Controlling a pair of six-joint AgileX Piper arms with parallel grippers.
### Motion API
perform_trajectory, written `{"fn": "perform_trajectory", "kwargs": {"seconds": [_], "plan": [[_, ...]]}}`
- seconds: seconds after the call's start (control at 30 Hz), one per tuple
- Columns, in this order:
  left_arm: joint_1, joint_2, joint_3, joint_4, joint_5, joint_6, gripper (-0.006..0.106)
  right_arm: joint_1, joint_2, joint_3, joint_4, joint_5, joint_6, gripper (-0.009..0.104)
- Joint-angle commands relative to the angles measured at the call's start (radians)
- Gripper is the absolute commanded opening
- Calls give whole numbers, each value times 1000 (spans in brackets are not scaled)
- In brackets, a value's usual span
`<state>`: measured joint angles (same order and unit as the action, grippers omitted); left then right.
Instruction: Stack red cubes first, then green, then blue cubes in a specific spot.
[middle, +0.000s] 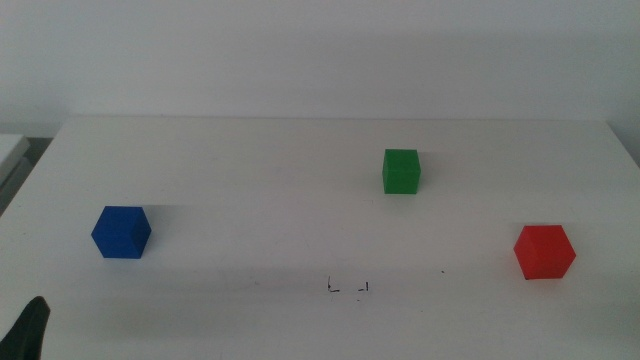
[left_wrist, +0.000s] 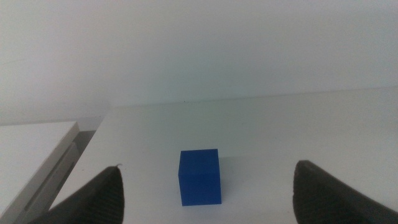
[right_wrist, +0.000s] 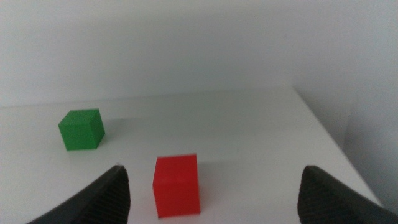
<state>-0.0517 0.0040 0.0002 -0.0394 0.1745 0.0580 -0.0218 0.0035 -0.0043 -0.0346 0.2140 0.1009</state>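
The red cube (middle: 544, 251) rests on the white table at the right; it also shows as the red cube (right_wrist: 177, 185) ahead of my right gripper (right_wrist: 211, 199), whose jaws stand wide open and empty. The green cube (middle: 401, 171) sits mid-right, farther back, seen too as the green cube (right_wrist: 81, 129). The blue cube (middle: 121, 232) lies at the left, and the blue cube (left_wrist: 200, 177) is in front of my open left gripper (left_wrist: 208, 199). The spot (middle: 348, 287), two small black corner marks, is near the front centre. Only a dark tip of the left gripper (middle: 28, 328) shows at the bottom left.
The table's left edge (left_wrist: 87, 140) borders a lower grey-white ledge (left_wrist: 31, 155). The table's right edge (right_wrist: 323, 134) drops off near the red cube. A lone black speck (middle: 444, 270) sits right of the marks.
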Motion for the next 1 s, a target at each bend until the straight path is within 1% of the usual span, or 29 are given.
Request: {"fn": "perform_trajectory", "kwargs": {"seconds": [0.0, 0.1, 0.13, 0.2, 0.27, 0.33, 0.47, 0.63, 0.83, 0.9, 0.97], "plan": [[1, -4, 0, -1, -14, -4, 92, 2, -3, 4, -31, -51, -15, 90], [1, -4, 0, -1, -14, -4, 92, 2, -3, 4, -31, -53, -16, 90], [1, -4, 0, -1, -14, -4, 92, 2, -3, -5, -21, -51, -3, 90], [1, -4, 0, -1, -14, -4, 92, 2, 1, -54, -6, -48, 31, 90], [1, -4, 0, -1, -14, -4, 92, 2, 58, -133, -3, -19, 37, 90], [1, -4, 0, -1, -14, -4, 92, 2, 148, -230, -3, 60, 32, 90], [1, -4, 0, -1, -14, -2, 92, 2, 357, -463, 1, 264, 29, 90], [1, -4, 0, -1, -14, -2, 92, 2, 579, -742, 35, 528, 29, 90], [1, -4, 0, -1, -14, -2, 92, 2, 746, -944, 44, 763, -6, 90], [1, -4, 0, -1, -14, -2, 92, 2, 794, -989, 76, 824, -34, 90], [1, -4, 0, -1, -14, -2, 92, 2, 842, -1019, 125, 870, -78, 90]]}}
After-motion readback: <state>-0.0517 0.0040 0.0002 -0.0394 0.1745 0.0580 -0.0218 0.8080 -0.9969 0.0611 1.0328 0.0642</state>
